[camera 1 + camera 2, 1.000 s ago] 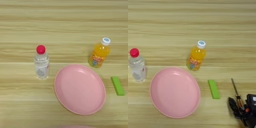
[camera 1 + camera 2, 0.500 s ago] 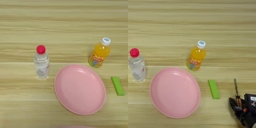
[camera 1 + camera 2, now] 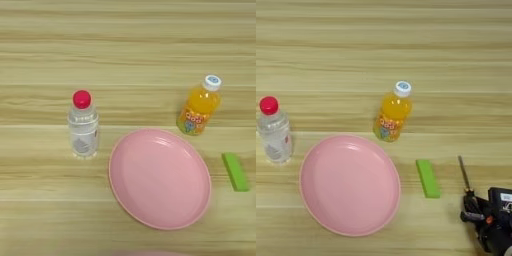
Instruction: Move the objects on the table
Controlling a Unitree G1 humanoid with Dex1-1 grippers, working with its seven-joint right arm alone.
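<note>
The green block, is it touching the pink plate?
Apart. The right eye view shows bare table between the green block and the pink plate.

The wooden counter (image 3: 125, 50) carries a pink plate (image 3: 160, 178). Left of the plate stands a clear bottle (image 3: 83, 126), behind it a juice bottle (image 3: 392, 112), right of it a green block (image 3: 428, 178) and screwdriver (image 3: 464, 175).

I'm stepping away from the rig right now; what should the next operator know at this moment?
Right gripper: at the table's lower right corner, at the screwdriver's handle end; grip not readable.
Screwdriver: shaft lies on the wood, pointing away from the robot.
Green block: flat on the table between the pink plate and the screwdriver, untouched.
Done: nothing visibly placed. Left: both objects.
</note>
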